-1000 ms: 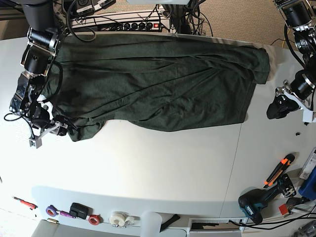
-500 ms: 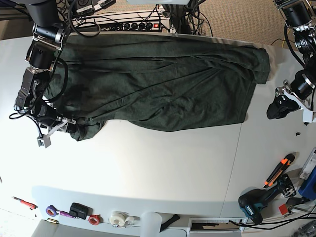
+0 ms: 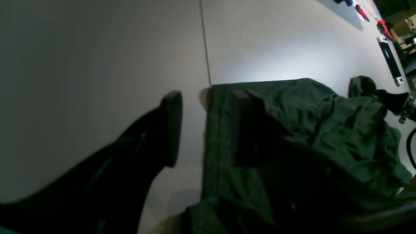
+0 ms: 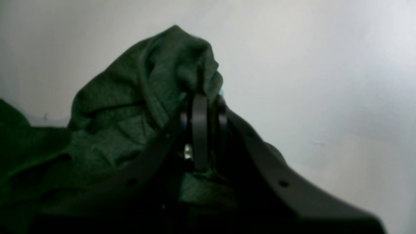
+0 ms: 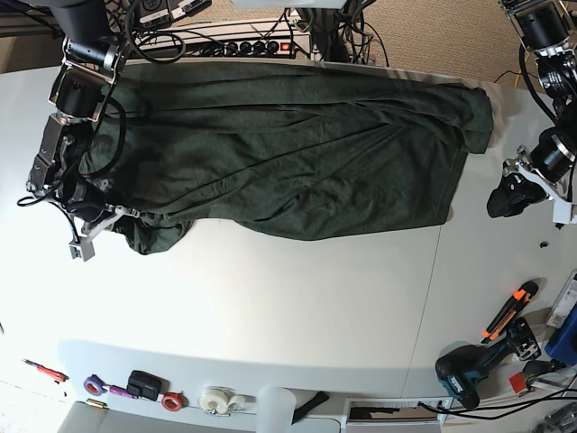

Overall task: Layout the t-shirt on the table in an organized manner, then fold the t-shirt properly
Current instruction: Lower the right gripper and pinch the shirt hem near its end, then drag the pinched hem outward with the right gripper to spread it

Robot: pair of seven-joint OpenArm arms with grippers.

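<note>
The dark green t-shirt (image 5: pixel 288 153) lies spread and wrinkled across the far half of the white table (image 5: pixel 270 298). At its near-left corner my right gripper (image 5: pixel 122 219) is shut on a bunched fold of cloth. In the right wrist view the jaws (image 4: pixel 201 100) stand close together, with the t-shirt (image 4: pixel 130 107) humped over their tips. My left gripper (image 5: pixel 507 197) hangs to the right of the shirt, apart from it. In the left wrist view it (image 3: pixel 208 126) is open, and one finger (image 3: pixel 247 123) stands over the t-shirt (image 3: pixel 308 117) edge.
A thin seam (image 5: pixel 431 298) crosses the table top. Along the front edge lie a drill (image 5: pixel 469 370), an orange-handled cutter (image 5: pixel 509 311), tape rolls (image 5: pixel 221 399) and a red screwdriver (image 5: pixel 45 370). A power strip with cables (image 5: pixel 243 45) runs behind the shirt.
My right arm shifted toward the shirt's near-left corner and its jaws closed on the bunched cloth there. The left arm has not moved.
</note>
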